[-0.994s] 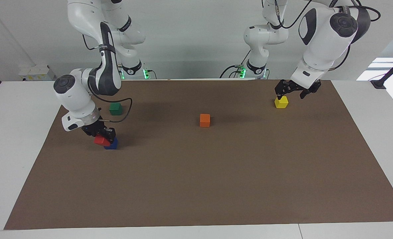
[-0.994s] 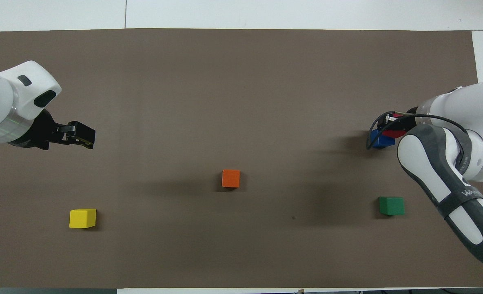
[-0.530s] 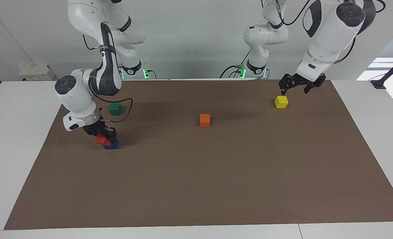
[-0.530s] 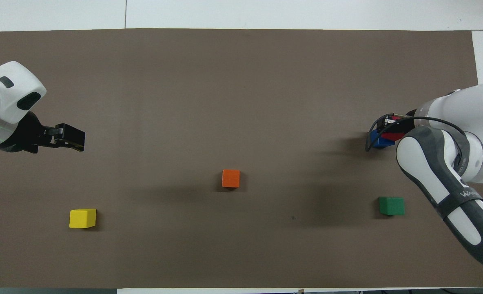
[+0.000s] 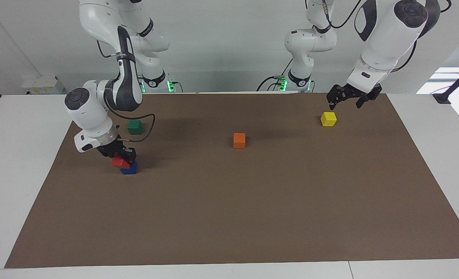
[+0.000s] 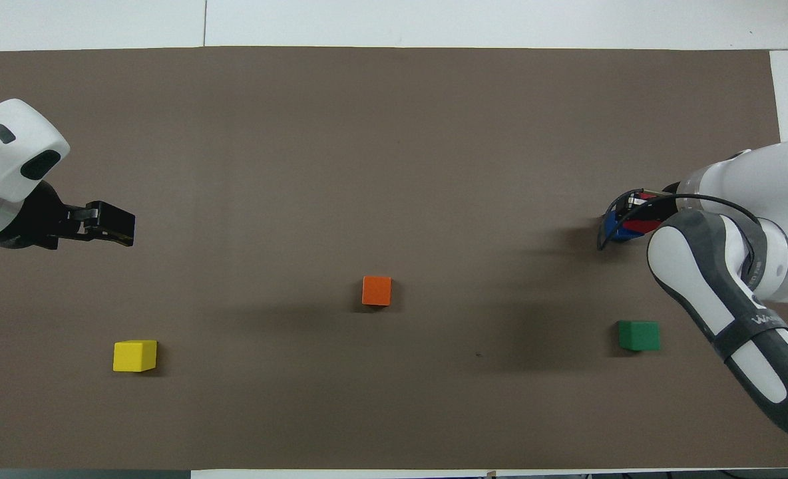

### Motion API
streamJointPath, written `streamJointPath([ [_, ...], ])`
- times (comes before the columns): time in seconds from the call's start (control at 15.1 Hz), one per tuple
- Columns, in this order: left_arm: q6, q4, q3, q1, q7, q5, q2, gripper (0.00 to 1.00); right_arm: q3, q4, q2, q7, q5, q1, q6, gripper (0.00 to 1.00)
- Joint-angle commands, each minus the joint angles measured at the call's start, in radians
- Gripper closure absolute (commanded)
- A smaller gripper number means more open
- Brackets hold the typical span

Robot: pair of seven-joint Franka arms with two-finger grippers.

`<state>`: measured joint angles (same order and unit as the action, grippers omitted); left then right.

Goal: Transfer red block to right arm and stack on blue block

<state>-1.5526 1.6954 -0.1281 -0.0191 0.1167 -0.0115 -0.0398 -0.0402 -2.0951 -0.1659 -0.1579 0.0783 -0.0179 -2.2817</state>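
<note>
Brown mat [image 5: 252,201] covers most of the white surface [image 5: 16,162] and all the cubes sit on it. Right arm [image 5: 94,112] reaches down low at its own end of the mat, wrist almost upright. Left arm [image 5: 384,35] is raised at the other end and waits, done with its handover part as far as I can judge.

Right hand [image 5: 121,157] is pinching the red block [image 5: 118,162], fingers pressed onto its sides. Red block sits tipped over the blue block [image 5: 130,168], overhanging toward the right arm's end, not square on top. Whether it already touches the blue top or hangs just above, cannot tell from either view. Probably held at a slant though the wrist comes in almost straight down; placing step looks in progress, release not yet done. In the overhead view the red block [image 6: 640,223] and blue block [image 6: 615,228] are mostly hidden by the right hand [image 6: 637,211] and its cable.

Left hand [image 5: 349,99] hangs in the air over the mat near the yellow cube [image 5: 328,119], fingers spread, holding nothing.

Other cubes: green cube [image 5: 135,126] nearer to the robots than the blue block, orange cube [image 5: 239,140] mid-mat. None touched.

Risk, my guess: red block released off-centre could slide off the blue.
</note>
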Motion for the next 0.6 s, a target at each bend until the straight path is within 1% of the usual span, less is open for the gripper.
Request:
streamJointPath([
  [0.0, 0.0, -0.029, 0.007, 0.01, -0.002, 0.013, 0.004, 0.0, 0.008, -0.026, 0.028, 0.017, -0.028, -0.017, -0.005, 1.0],
  [0.13, 0.003, -0.04, 0.005, 0.011, -0.003, 0.013, 0.004, 0.0, 0.008, -0.028, 0.028, 0.017, -0.026, -0.017, -0.01, 1.0],
  [0.27, 0.031, -0.078, 0.005, 0.011, -0.006, 0.015, 0.014, 0.0, 0.01, -0.029, 0.028, 0.015, -0.026, -0.014, -0.01, 1.0],
  [0.46, -0.001, -0.043, 0.005, 0.011, -0.017, 0.015, 0.011, 0.0, 0.01, -0.029, 0.028, 0.014, -0.026, -0.014, -0.016, 1.0],
  [0.53, -0.006, -0.04, 0.005, 0.031, -0.019, 0.016, 0.011, 0.0, 0.01, -0.029, 0.026, 0.014, -0.026, -0.011, -0.021, 1.0],
])
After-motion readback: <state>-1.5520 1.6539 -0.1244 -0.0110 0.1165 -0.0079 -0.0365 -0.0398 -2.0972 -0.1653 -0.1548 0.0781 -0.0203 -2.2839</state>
